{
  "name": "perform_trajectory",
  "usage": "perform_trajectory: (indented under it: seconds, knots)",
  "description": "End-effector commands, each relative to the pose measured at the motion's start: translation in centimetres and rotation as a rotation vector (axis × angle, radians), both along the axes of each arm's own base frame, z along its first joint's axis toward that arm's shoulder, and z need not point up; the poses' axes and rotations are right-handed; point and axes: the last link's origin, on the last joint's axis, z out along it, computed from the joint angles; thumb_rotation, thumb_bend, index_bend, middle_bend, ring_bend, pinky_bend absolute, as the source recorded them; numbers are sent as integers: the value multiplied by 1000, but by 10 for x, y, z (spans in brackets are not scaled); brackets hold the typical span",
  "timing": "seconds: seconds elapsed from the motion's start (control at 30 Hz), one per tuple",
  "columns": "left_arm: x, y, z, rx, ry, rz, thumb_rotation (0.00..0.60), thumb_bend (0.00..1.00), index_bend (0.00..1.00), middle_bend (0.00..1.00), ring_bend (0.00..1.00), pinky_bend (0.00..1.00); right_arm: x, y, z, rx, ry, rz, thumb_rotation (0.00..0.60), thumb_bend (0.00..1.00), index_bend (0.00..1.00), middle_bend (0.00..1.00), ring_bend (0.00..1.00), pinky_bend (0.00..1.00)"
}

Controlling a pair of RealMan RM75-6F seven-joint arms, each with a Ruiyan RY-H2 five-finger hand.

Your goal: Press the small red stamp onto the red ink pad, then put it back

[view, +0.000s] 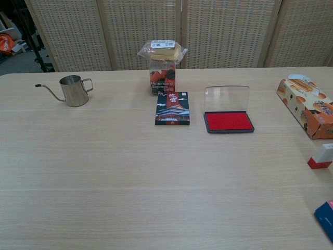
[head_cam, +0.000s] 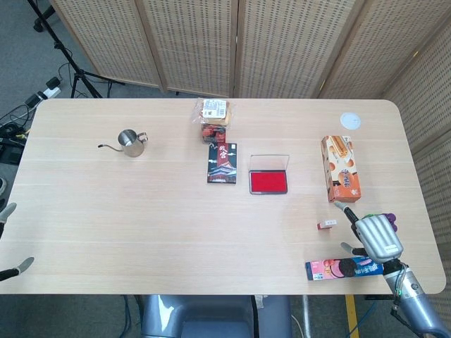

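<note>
At the lower right of the head view, the right hand (head_cam: 377,237) hovers over the table (head_cam: 141,211) with nothing in it, its fingers apart and reaching toward the small red stamp (head_cam: 327,224), which stands upright just beside the fingertips, at about ten o'clock from the hand and not yet touched. The red ink pad (head_cam: 268,182) sits open near the table's middle, at roughly eleven o'clock from the stamp and well apart from it, its clear lid raised at the far edge. An orange snack box (head_cam: 341,167) stands at one o'clock from the stamp, and a blue biscuit packet (head_cam: 343,268) lies at six o'clock, just under the hand. Of the left hand (head_cam: 10,239) only fingertips show at the left edge; they are spread and hold nothing. In the chest view, neither hand appears; the small red stamp (view: 321,156) rests at the right edge, its red base down on the table, at about four o'clock from the red ink pad (view: 229,122). The step in hand is judged to be the approach before the first grasp. The next move calls for closing the fingers on the stamp's narrow body without nudging it away or toward the packet, then carrying it to the pad.
</note>
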Motion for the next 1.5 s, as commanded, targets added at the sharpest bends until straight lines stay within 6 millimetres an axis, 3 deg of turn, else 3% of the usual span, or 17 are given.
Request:
perform_trajectory:
  seconds: [0.03,0.13,0.3,0.77,1.03,1.5]
  knots:
    - [0,1,-1,-1,1,2,600,5,0,0,0,0,-5,-12,-7,13,14,-19,600,1,266,922,987,1000]
    - [0,1,-2,-3,4,4,600,5,0,0,0,0,-9,-16,-9,18,22,-26,600,34,299,921,987,1000]
    - [0,2,-4,-10,11,7,600,5,0,0,0,0,-15,-23,-13,18,29,-35,600,176,333,921,987,1000]
    - [-1,4,-8,-19,21,20,600,5,0,0,0,0,-20,-34,-31,52,48,-26,600,335,385,922,987,1000]
    - [-1,5,-8,-22,21,22,600,5,0,0,0,0,-20,-39,-38,61,68,-32,600,388,385,922,987,1000]
    - [-1,5,-9,-26,21,23,600,5,0,0,0,0,-24,-41,-43,70,70,-39,600,388,385,922,987,1000]
